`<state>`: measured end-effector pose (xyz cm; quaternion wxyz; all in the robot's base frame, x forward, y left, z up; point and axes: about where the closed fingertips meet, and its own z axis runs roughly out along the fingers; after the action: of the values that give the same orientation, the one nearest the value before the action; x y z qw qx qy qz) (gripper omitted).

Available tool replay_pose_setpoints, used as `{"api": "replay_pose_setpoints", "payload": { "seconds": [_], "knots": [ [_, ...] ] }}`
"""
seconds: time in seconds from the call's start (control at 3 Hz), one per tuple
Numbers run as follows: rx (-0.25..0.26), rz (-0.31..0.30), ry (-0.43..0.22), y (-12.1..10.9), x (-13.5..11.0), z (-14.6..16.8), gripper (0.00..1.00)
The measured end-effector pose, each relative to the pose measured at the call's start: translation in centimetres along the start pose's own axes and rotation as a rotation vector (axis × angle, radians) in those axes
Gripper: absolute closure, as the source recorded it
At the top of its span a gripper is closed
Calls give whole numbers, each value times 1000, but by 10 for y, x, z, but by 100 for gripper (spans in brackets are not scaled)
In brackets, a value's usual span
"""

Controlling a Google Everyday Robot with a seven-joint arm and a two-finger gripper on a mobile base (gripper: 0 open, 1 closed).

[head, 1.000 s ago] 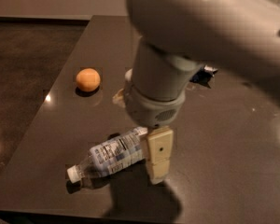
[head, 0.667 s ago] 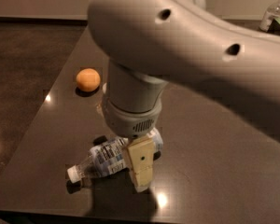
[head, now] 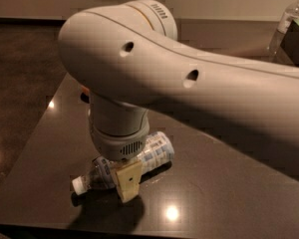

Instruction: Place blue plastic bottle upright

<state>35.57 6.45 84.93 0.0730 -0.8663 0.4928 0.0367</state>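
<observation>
1. Bottle (head: 157,151) lies on its side at the table's (head: 229,193) near edge, cap pointing left.
2. Gripper (head: 125,176) is low over its middle — apparently placed to grasp it; whether it grips yet, I cannot tell.

We look down at a slant from close above the dark table (head: 224,193) through our single view; the arm (head: 199,88) crosses most of it, and the gripper (head: 126,179) sits low, left of centre.

My claw (head: 125,182) hangs low over the blue plastic bottle (head: 156,152), lying on its side near the front edge of the bench (head: 224,193).
</observation>
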Motion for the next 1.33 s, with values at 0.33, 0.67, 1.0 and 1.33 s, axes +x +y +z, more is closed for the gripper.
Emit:
{"api": "replay_pose_setpoints", "payload": {
  "seconds": [0.33, 0.67, 1.0, 1.33],
  "knots": [
    [-13, 0, -1, -1, -1, 5, 50],
    [-7, 35, -33, -5, 5, -6, 74],
    [22, 99, -117, -14, 22, -31, 97],
    [61, 162, -248, -22, 41, -62, 100]
  ]
}}
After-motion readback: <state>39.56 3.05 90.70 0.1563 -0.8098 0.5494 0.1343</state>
